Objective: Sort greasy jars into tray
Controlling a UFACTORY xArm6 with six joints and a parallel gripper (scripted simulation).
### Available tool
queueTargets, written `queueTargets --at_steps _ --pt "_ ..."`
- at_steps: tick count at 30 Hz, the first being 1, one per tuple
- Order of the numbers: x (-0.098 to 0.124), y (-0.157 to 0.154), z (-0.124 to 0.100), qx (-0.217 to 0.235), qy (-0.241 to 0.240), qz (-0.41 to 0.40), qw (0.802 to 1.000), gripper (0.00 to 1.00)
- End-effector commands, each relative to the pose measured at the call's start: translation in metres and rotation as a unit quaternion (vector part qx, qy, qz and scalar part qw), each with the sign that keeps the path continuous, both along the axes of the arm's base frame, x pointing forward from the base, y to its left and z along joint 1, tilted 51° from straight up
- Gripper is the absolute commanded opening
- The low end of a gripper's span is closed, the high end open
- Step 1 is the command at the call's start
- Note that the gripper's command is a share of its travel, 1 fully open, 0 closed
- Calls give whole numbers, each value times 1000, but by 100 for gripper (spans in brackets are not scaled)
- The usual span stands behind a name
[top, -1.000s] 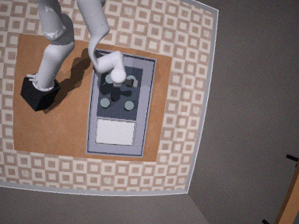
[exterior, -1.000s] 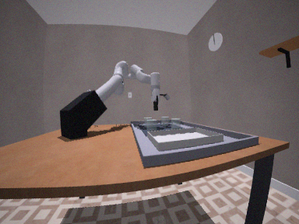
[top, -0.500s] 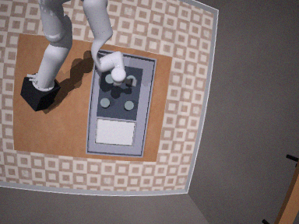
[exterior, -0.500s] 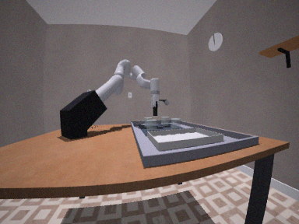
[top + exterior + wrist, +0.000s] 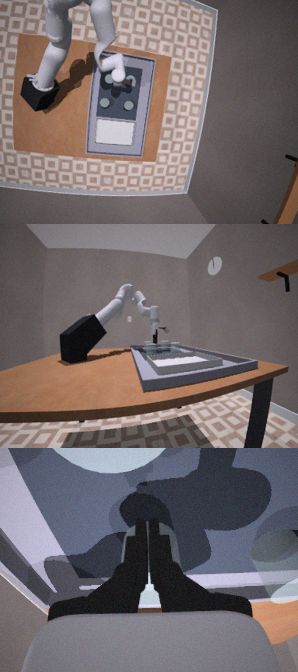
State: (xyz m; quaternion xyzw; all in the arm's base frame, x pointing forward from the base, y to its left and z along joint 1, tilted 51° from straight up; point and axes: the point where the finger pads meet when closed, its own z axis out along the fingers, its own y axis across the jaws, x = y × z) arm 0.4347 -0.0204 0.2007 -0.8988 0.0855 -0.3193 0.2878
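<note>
Top view, left to right. Far-left jar (image 5: 108,78) (image 5: 147,343) (image 5: 149,599) stands mouth down on the mat (image 5: 116,113) (image 5: 167,351) (image 5: 55,478), to the robot-base side of the pincer (image 5: 117,83) (image 5: 155,341) (image 5: 147,520). Below it, near-left jar (image 5: 104,103) (image 5: 150,346) (image 5: 272,550), on the mat, well apart from the fingers.

Pincer next: pressed together, nothing pinched, pointing down between the far pair. Wrist view lays the far-left jar partly behind the fingers; contact — cannot tell.

Rightward, far-right jar (image 5: 131,78) (image 5: 164,342) (image 5: 110,458), likewise on the mat. Near-right jar (image 5: 128,105) (image 5: 175,345) stands below, on the tray (image 5: 134,134) (image 5: 190,368) side.

The line that matters, in my judgement, runs crosswise through the far pair. Shut fingers suit a low sideways push, left or right along it; height will decide it — too high might tip a jar. Which jars are greasy, looks alone do not say.
</note>
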Motion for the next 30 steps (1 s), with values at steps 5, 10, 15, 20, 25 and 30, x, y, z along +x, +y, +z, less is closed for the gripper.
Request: queueTargets --at_steps 5,10,15,20,25,30 --pt "0 0 0 0 -1 0 1000 0" --pt "0 0 0 0 -1 0 1000 0" --pt "-1 0 0 0 -1 0 1000 0" --pt "-1 1 -1 0 -1 0 1000 0" --pt "-2 1 -1 0 -1 0 1000 0" --pt "-2 1 -1 0 -1 0 1000 0"
